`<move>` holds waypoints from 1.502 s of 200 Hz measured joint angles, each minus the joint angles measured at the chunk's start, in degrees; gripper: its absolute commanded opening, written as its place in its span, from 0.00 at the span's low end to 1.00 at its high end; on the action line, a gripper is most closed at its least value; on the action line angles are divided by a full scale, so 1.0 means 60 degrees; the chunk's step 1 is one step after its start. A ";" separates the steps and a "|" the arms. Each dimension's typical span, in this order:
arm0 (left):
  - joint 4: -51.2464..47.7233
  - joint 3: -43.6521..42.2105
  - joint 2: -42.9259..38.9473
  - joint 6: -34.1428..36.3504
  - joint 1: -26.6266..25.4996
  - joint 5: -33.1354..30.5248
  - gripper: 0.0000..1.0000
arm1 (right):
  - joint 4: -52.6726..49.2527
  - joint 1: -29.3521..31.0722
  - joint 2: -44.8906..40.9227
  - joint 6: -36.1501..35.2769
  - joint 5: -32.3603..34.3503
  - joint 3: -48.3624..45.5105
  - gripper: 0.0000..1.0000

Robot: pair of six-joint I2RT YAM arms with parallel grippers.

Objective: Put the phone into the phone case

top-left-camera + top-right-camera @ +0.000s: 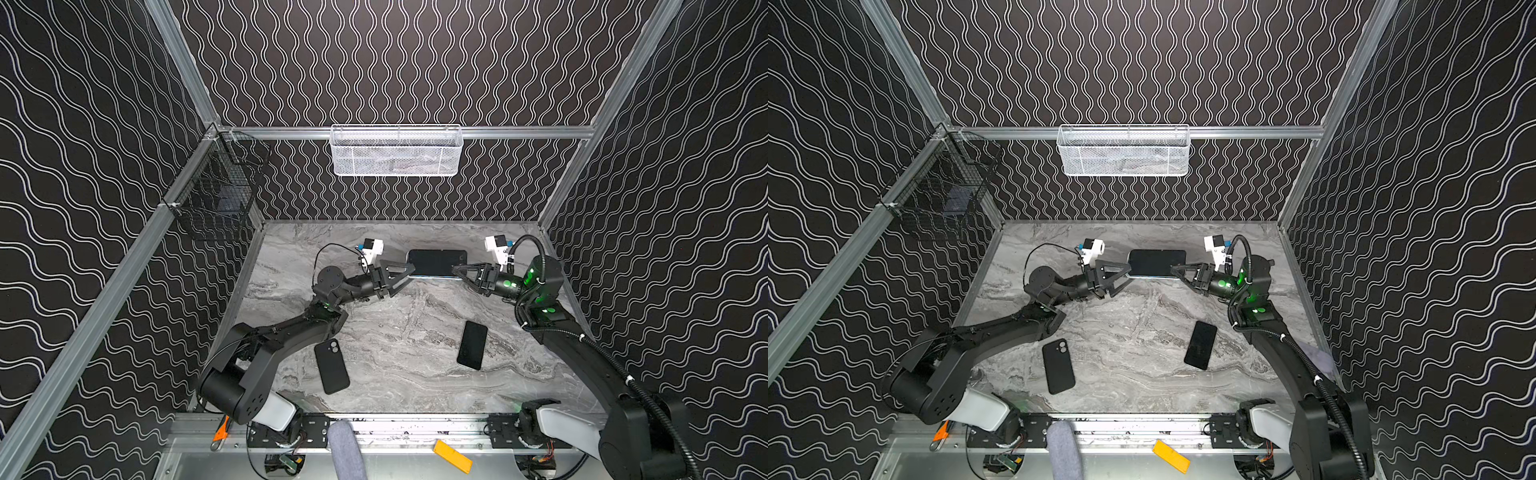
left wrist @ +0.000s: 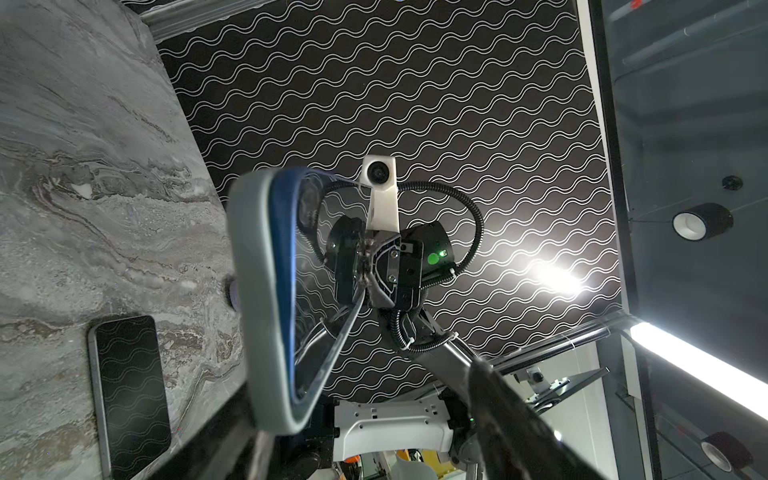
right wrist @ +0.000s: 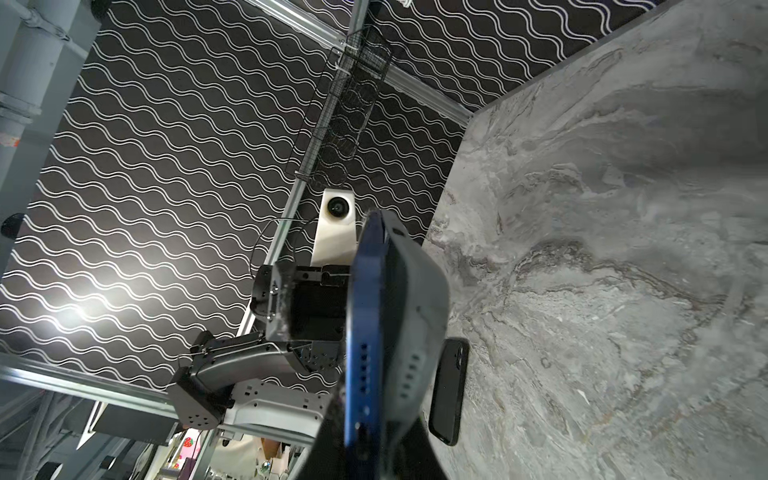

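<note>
Blue slab phone (image 3: 363, 332), seemingly part-seated in grey rubbery case (image 3: 415, 299), held off marble-look bench (image 1: 415, 332). My R fingers (image 1: 465, 270) pinch one end, prob. to steady it. My L fingers (image 1: 392, 266) are wide, not gripping.

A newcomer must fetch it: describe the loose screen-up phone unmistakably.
Start at the marble table. On its near right, beside the right arm, lies the phone. It shows a plain glossy screen, whereas the black case opposite shows camera circles.

Your left arm (image 1: 282, 336) and right arm (image 1: 569, 357) were matte black with pale grey base shells (image 1: 276, 411). White camera housings (image 1: 372, 248) topped both wrists; ribbed conduit (image 2: 481, 224) and green lights (image 1: 508, 285) marked the right.
</note>
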 measured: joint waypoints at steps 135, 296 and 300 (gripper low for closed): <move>-0.1137 0.0776 0.0222 0.1406 -0.0229 0.0029 0.77 | -0.3330 -0.0007 -0.0623 -0.2237 -0.0149 0.1009 0.08; -0.2106 0.0801 0.0051 0.2146 -0.0415 0.0036 0.25 | -0.5297 0.0080 -0.0565 -0.3424 0.0448 0.1963 0.70; -0.2106 0.0801 0.0051 0.2146 -0.0423 0.0036 0.24 | -0.5297 0.0080 -0.0568 -0.3428 0.0459 0.1978 0.70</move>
